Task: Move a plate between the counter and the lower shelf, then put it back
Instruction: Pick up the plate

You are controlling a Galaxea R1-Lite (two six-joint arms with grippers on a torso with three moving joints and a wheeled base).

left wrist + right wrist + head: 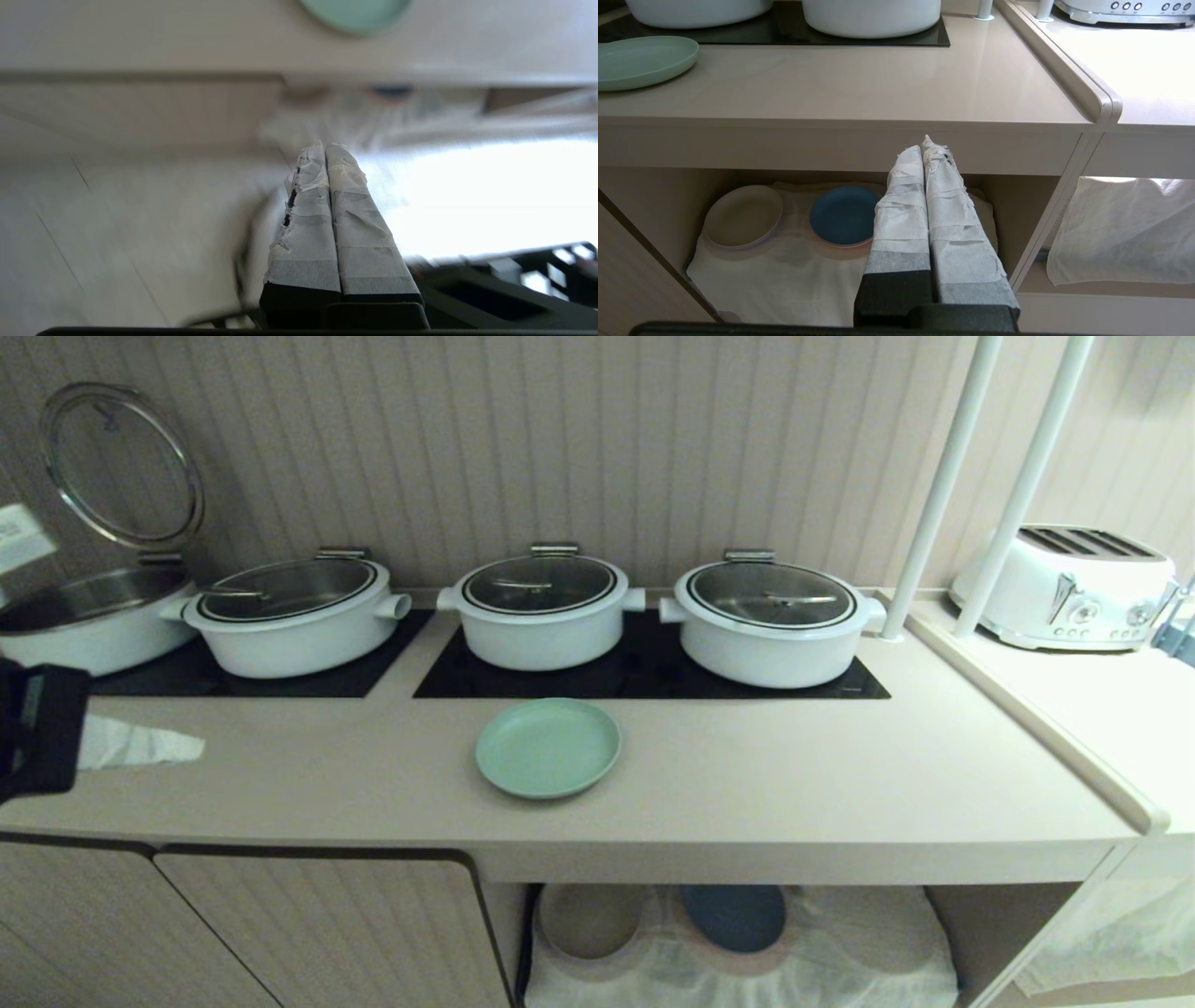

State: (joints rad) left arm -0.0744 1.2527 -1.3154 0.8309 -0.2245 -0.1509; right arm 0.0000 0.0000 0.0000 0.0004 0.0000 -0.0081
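Here the long beige bench [747, 784] carries three lidded white pots [541, 611] on its black hob panels, with the mint-green plate [548, 748] just in front of the middle pot. Below, the lower shelf [784, 275] holds an off-white plate [743, 215] and a blue plate [843, 215] on white cloth. The left gripper [325, 154] has its fingers pressed together, empty; the right gripper [924, 149] likewise, before the shelf.
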